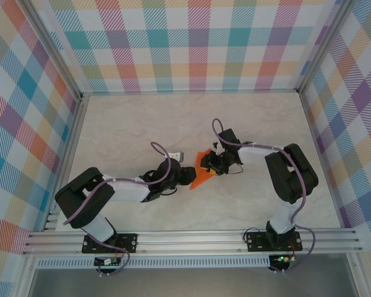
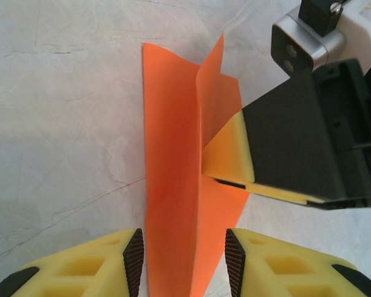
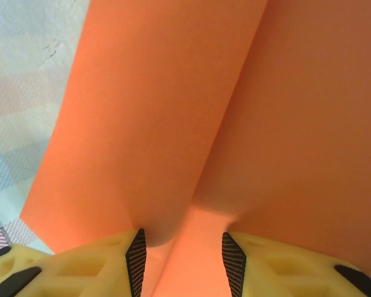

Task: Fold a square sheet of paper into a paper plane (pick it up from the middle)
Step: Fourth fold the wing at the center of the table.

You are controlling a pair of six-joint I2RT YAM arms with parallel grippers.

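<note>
Overhead view: a part-folded orange paper plane [image 1: 200, 176] lies on the pale bench [image 1: 142, 124] at frame centre, between two arms reaching in from lower left & lower right.

Left wrist cam: plane [image 2: 173, 161] runs top to bottom, one flap standing up along the centre fold. Left end effector [image 2: 184, 257] is released, pads apart, straddling the near end w/o pinching. A yellow finger [image 2: 229, 154] of the right arm touches the flap from the right.

Right wrist cam: right end effector [image 3: 182, 250] is released too, jaws apart over a crease in the paper.
</note>
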